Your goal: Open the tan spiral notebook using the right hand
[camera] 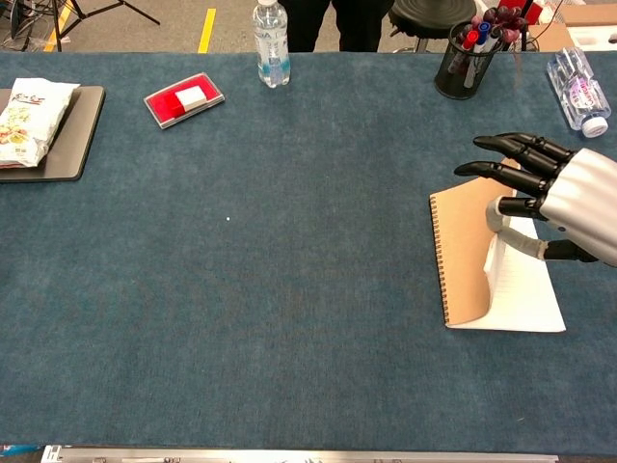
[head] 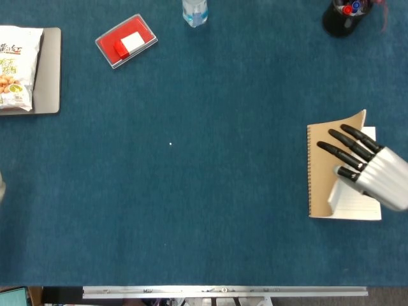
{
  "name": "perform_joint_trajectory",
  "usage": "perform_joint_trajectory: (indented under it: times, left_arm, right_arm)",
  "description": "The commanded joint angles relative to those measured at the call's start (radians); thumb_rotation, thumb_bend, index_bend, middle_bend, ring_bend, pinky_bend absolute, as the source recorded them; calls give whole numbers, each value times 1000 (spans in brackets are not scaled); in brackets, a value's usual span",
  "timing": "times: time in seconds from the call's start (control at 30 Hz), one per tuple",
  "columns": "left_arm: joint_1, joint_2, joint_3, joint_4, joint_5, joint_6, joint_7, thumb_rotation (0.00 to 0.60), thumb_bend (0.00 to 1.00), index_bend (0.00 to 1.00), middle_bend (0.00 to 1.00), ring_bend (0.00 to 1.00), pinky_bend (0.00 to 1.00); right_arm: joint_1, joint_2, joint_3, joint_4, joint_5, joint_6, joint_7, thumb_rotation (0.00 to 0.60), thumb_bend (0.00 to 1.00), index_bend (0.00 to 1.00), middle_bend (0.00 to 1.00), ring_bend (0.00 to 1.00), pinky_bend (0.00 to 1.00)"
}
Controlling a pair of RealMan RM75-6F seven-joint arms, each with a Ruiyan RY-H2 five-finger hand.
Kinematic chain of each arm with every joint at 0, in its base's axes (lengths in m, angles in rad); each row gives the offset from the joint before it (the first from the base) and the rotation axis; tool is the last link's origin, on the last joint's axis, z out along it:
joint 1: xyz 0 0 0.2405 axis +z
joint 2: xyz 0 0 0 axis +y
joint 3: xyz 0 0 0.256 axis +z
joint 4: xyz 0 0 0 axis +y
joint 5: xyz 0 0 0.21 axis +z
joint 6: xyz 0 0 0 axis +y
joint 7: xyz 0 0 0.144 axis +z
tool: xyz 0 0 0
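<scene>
Near the table's right edge, right hand (camera: 564, 198) fingers (head: 347, 148) apparently lift the tan spiral notebook (camera: 465, 253) cover.

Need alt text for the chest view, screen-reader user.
The robot's right hand lifts the tan cover of a spiral notebook at the right of a blue table, baring a white page. Along the far edge stand a water bottle and a pen cup; a red case and a snack bag on a grey tray lie far left.
</scene>
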State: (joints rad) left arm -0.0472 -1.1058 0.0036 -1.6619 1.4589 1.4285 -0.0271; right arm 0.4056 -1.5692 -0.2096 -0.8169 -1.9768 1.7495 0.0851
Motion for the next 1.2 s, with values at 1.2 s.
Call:
perform_joint_trajectory:
  times: [1.2]
  left_arm:
    - [6, 15, 0, -7, 11, 13, -22, 600, 300, 661, 611, 574, 718]
  right_arm:
    - [65, -425, 69, 380, 76, -72, 251, 600, 340, 326, 202, 51, 137]
